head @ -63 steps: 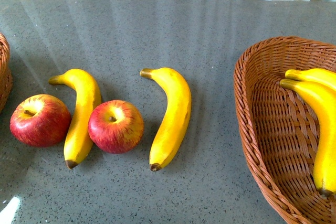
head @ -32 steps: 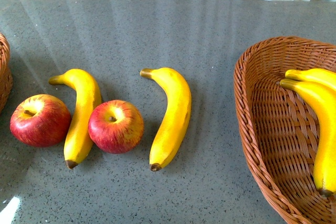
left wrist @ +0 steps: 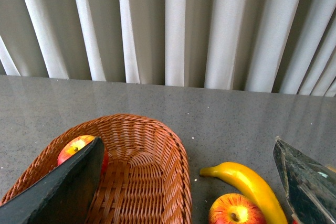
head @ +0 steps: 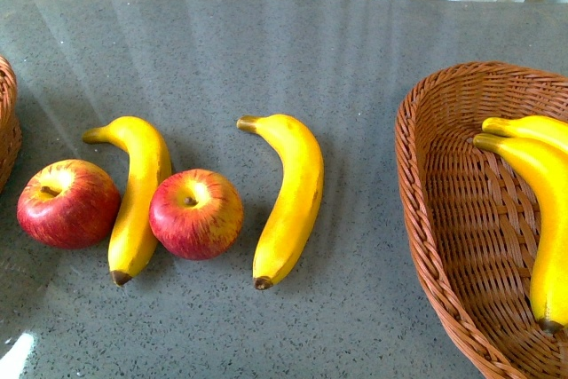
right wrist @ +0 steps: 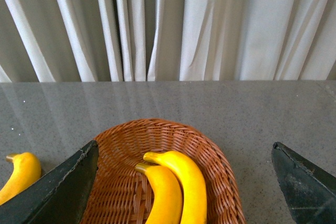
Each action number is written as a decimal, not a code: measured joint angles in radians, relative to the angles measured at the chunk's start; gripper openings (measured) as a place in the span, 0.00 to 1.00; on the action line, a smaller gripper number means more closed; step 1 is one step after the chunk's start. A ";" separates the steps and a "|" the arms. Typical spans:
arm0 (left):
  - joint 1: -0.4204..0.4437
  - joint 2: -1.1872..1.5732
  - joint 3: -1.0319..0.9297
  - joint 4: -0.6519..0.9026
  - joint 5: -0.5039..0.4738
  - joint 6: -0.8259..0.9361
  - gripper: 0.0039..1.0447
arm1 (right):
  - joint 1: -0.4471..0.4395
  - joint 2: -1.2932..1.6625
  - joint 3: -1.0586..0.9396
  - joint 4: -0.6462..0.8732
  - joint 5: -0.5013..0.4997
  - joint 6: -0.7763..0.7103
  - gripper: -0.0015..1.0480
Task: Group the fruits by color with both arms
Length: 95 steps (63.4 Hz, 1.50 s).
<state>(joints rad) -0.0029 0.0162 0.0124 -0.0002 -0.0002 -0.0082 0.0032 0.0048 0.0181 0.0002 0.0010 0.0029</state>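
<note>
Table (head: pixel 355 51) — carries everything.
Banana basket (head: pixel 435 246) — two sorted bananas (head: pixel 543 210) inside, yellows gathered together.
Apple basket (left wrist: pixel 152 182), far left of it — one sorted apple (left wrist: pixel 74 148).
Left gripper (left wrist: pixel 188 141), right gripper (right wrist: pixel 184 144): both spread wide, holding nothing.
Unsorted, left of the Banana basket: near banana (head: pixel 288 201), far banana (head: pixel 135 197), near apple (head: pixel 195 213) between them, far apple (head: pixel 67 202).

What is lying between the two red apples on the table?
A banana lies between the left apple and the right apple, close beside both. The front view shows it.

No readable text, no labels or numbers (fruit, baskets, table all unmarked)
</note>
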 joint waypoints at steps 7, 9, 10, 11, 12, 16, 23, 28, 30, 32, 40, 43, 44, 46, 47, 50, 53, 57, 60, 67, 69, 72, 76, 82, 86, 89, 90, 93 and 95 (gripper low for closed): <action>-0.092 0.126 0.090 -0.216 -0.223 -0.126 0.91 | 0.000 0.000 0.000 0.000 0.001 0.000 0.91; -0.139 0.209 0.135 -0.288 -0.315 -0.190 0.91 | 0.000 0.000 0.000 0.000 0.002 0.000 0.91; -0.168 0.261 0.159 -0.319 -0.348 -0.231 0.91 | 0.000 0.000 0.000 0.000 0.001 0.000 0.91; -0.196 0.306 0.176 -0.331 -0.394 -0.269 0.91 | 0.000 -0.001 0.000 0.000 0.001 0.000 0.91; -0.211 0.328 0.184 -0.333 -0.411 -0.296 0.91 | 0.000 -0.001 0.000 0.000 0.001 0.000 0.91; -0.298 0.460 0.241 -0.329 -0.497 -0.400 0.91 | 0.000 0.000 0.000 0.000 0.001 0.000 0.91; -0.427 0.670 0.351 -0.303 -0.510 -0.603 0.91 | 0.000 -0.001 0.000 0.000 0.001 0.000 0.91; -0.498 0.816 0.409 -0.273 -0.528 -0.716 0.91 | 0.000 -0.001 0.000 0.000 0.001 0.000 0.91; -0.515 0.867 0.426 -0.268 -0.534 -0.756 0.91 | 0.000 -0.001 0.000 0.000 0.001 0.000 0.91; -0.536 0.929 0.449 -0.266 -0.555 -0.793 0.91 | 0.000 -0.001 0.000 0.000 0.001 0.000 0.91; -0.583 1.109 0.515 -0.283 -0.590 -0.891 0.91 | 0.000 -0.001 0.000 0.000 0.001 0.000 0.91; -0.599 1.172 0.538 -0.301 -0.591 -0.943 0.91 | 0.000 -0.001 0.000 0.000 0.001 0.000 0.91; -0.602 1.184 0.542 -0.303 -0.588 -0.948 0.91 | 0.000 -0.001 0.000 0.000 0.001 0.000 0.91; -0.610 1.217 0.554 -0.313 -0.576 -0.979 0.91 | 0.000 -0.001 0.000 0.000 0.001 0.000 0.91; -0.616 1.237 0.562 -0.322 -0.571 -1.005 0.91 | 0.000 -0.001 0.000 0.000 0.001 0.000 0.91; -0.626 1.273 0.577 -0.344 -0.565 -1.040 0.91 | 0.000 -0.001 0.000 0.000 0.001 0.000 0.91; -0.636 1.302 0.592 -0.357 -0.563 -1.071 0.91 | 0.000 -0.001 0.000 0.000 0.001 0.000 0.91; -0.648 1.342 0.618 -0.361 -0.568 -1.106 0.91 | 0.000 -0.001 0.000 0.000 0.001 0.000 0.91; -0.653 1.363 0.637 -0.360 -0.572 -1.121 0.91 | 0.000 -0.001 0.000 0.000 0.001 0.000 0.91; -0.661 1.407 0.657 -0.330 -0.558 -1.151 0.91 | 0.000 -0.001 0.000 0.000 0.001 0.000 0.91; -0.661 1.421 0.659 -0.312 -0.545 -1.159 0.91 | 0.000 -0.001 0.000 0.000 0.001 0.000 0.91; -0.661 1.450 0.665 -0.295 -0.530 -1.174 0.91 | 0.000 -0.001 0.000 0.000 0.001 0.000 0.91; -0.659 1.496 0.677 -0.266 -0.524 -1.186 0.91 | 0.000 -0.001 0.000 0.000 0.001 0.000 0.91; -0.648 1.537 0.694 -0.231 -0.523 -1.187 0.91 | 0.000 -0.001 0.000 0.000 0.001 0.000 0.91; -0.635 1.561 0.709 -0.222 -0.521 -1.188 0.91 | 0.000 -0.001 0.000 0.000 0.001 0.000 0.91; -0.624 1.575 0.716 -0.218 -0.519 -1.191 0.91 | 0.000 -0.001 0.000 0.000 0.001 0.000 0.91; -0.622 1.577 0.717 -0.217 -0.519 -1.192 0.91 | 0.000 -0.001 0.000 0.000 0.001 0.000 0.91; -0.612 1.586 0.721 -0.216 -0.515 -1.196 0.91 | 0.000 -0.001 0.000 0.000 0.001 0.000 0.91; -0.605 1.591 0.721 -0.216 -0.508 -1.202 0.91 | 0.000 -0.001 0.000 0.000 0.001 0.000 0.91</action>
<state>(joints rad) -0.6079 1.6070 0.7334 -0.2157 -0.5079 -1.2102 0.0032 0.0040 0.0181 -0.0002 0.0021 0.0029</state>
